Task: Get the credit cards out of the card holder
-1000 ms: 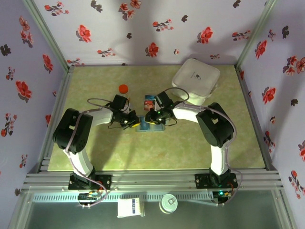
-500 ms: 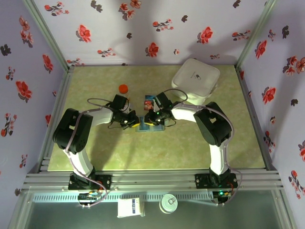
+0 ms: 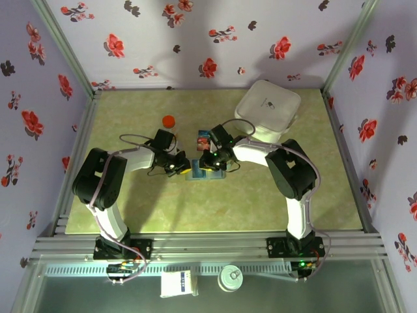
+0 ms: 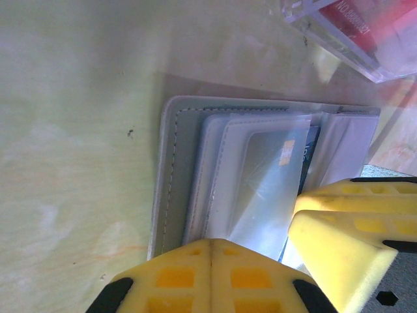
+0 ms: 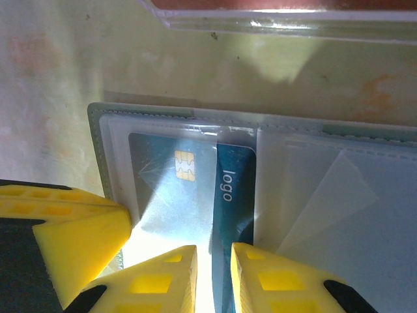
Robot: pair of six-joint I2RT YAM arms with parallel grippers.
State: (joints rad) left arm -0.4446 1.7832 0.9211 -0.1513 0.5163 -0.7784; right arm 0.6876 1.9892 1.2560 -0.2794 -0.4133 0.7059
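The card holder (image 3: 205, 173) is being held open flat on the green table (image 3: 130, 202), between the two arms. It is being touched at one end by the left gripper (image 4: 212, 261), whose jaws are being held fully together. The right gripper (image 5: 214, 267) is being held with its jaws narrowly parted, straddling the edge of a dark blue credit card (image 5: 236, 189) on which "logo" is being shown in white. Beside it, a chip card (image 5: 171, 176) is being covered by a clear sleeve (image 5: 156, 215). Just beyond the holder, white print on a red card (image 4: 374, 19) inside the clear box (image 4: 306, 16) is being blurred beyond reading.
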